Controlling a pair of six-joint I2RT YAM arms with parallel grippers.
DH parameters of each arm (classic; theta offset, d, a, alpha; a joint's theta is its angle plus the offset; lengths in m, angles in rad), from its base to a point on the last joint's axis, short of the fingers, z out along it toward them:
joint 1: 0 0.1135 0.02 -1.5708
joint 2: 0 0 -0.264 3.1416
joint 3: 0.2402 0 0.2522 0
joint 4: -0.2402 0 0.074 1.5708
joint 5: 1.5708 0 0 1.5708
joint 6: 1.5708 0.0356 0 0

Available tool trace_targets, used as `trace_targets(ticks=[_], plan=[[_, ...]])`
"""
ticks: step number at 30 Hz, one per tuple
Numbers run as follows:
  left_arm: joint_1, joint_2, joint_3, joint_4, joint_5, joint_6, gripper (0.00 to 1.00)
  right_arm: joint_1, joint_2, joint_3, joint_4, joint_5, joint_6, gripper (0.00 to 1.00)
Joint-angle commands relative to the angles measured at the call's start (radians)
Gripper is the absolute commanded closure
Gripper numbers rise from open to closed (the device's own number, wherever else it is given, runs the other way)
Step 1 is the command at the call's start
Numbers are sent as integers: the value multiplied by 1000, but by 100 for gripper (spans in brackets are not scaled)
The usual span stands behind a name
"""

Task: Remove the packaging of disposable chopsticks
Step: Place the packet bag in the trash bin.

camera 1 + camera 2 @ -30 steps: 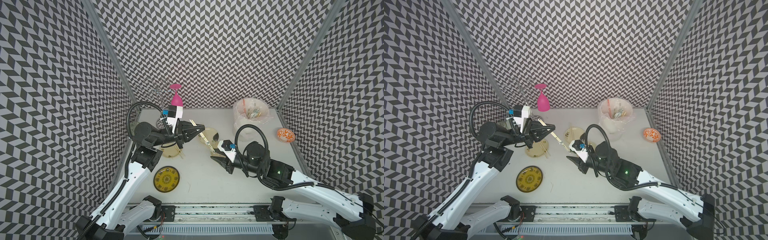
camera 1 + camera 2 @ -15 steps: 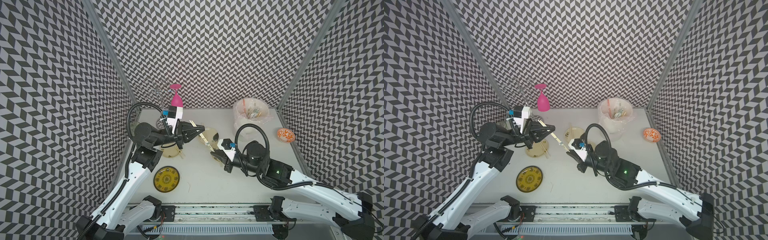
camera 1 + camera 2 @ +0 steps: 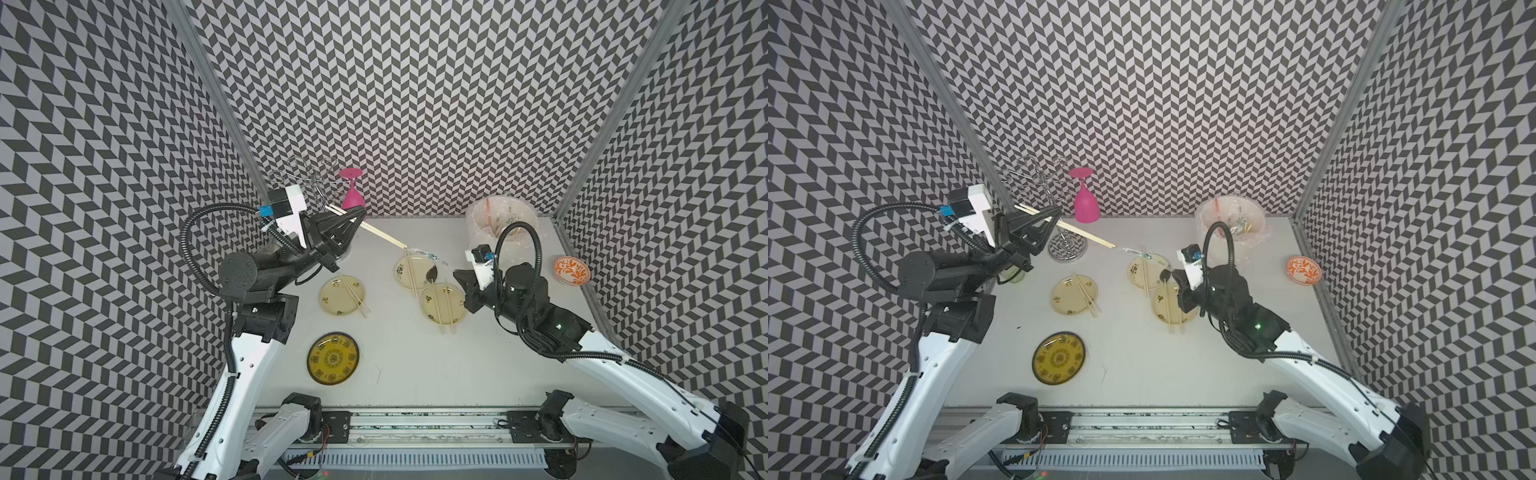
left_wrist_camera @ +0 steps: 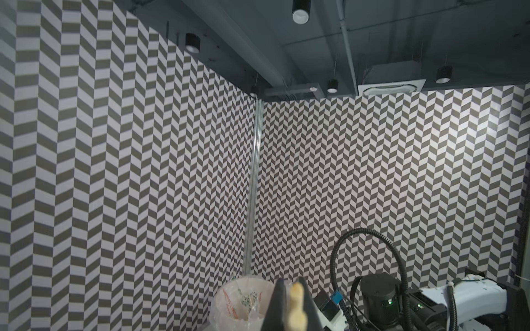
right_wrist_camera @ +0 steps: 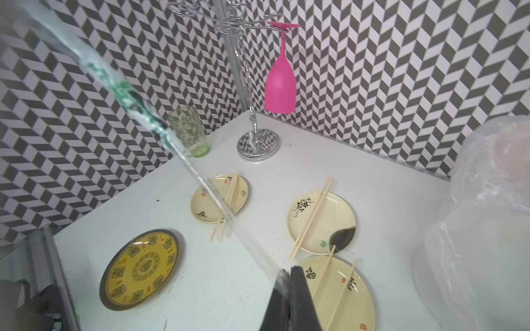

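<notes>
- White table (image 3: 415, 365), seen in both top views.
- Bag-lined bin (image 3: 478, 232): far corner, right arm's side.
- Left gripper (image 3: 359, 218): clamped on disposable chopsticks (image 3: 384, 235), raised above table.
- Right gripper (image 5: 288, 272): pinched shut on end of packaging (image 5: 123, 88).
- 3 pale plates (image 3: 330, 308): each carries unwrapped pair (image 3: 353, 297).
- Packaging: clear sleeve stretched from held sticks' tips to right gripper, above plates.
- We cannot tell whether tips remain inside.

Between the jaws of your left gripper (image 3: 360, 213) the chopsticks (image 3: 386, 237) look like matt pale wood; the sleeve (image 5: 129, 97) pinched by your right gripper (image 5: 288, 272) is clear glossy plastic.
</notes>
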State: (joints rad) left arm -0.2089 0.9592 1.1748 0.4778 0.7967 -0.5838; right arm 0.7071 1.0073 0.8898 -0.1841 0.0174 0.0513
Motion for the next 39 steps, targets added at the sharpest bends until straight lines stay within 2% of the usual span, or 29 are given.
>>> trace_targets(ticks=[1,4,9,15,19,24,29,39], plan=[[5,-9,25,72,-27,-44,100,-21,-5,57,13,45,43,100],[4,-50,28,-20,-88,35,100,-91,30,167,-40,149,79,100],[3,-117,-18,-78,-125,100,100,-275,163,388,-173,160,131,100],[-44,-158,-96,-170,-192,206,100,-402,331,550,-337,148,115,100],[-81,-160,-161,-189,-238,268,100,-466,447,632,-384,202,83,100],[-123,-154,-186,-215,-273,332,100,-498,591,740,-464,270,42,100],[-145,-173,-193,-236,-290,360,100,-505,672,828,-518,329,27,100],[-154,-179,-211,-235,-300,368,100,-506,720,872,-560,393,5,100]])
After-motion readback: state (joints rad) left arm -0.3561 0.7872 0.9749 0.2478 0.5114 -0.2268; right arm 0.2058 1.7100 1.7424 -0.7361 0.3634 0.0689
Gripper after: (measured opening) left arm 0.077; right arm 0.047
